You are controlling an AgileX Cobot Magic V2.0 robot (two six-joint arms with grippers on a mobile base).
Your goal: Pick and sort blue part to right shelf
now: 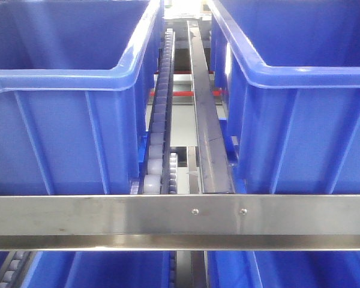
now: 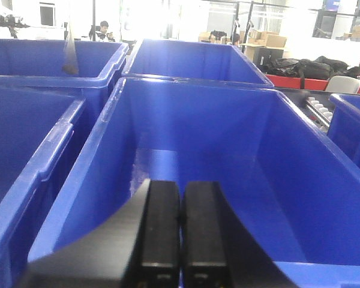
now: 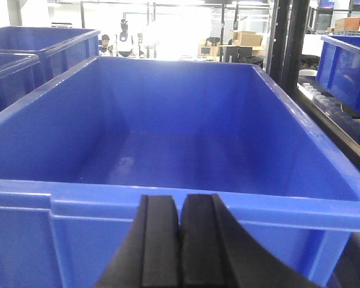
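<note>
Left gripper (image 2: 180,231) clenched, pads together, nothing between; hung over rim of blue bin (image 2: 240,174). Right gripper (image 3: 180,240) likewise clenched on nothing, before another bin (image 3: 168,207). Blue part nowhere visible. Best next: spread jaws, search bins before descending.

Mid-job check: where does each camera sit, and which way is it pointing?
Front view: faces the shelf's steel crossbar and roller track between two blue bins; no robot parts show.
Left wrist: behind the shut left gripper, looking into a blue bin.
Right wrist: behind the shut right gripper, facing an empty bin.
Both wrist views share the bright workshop background.
</note>
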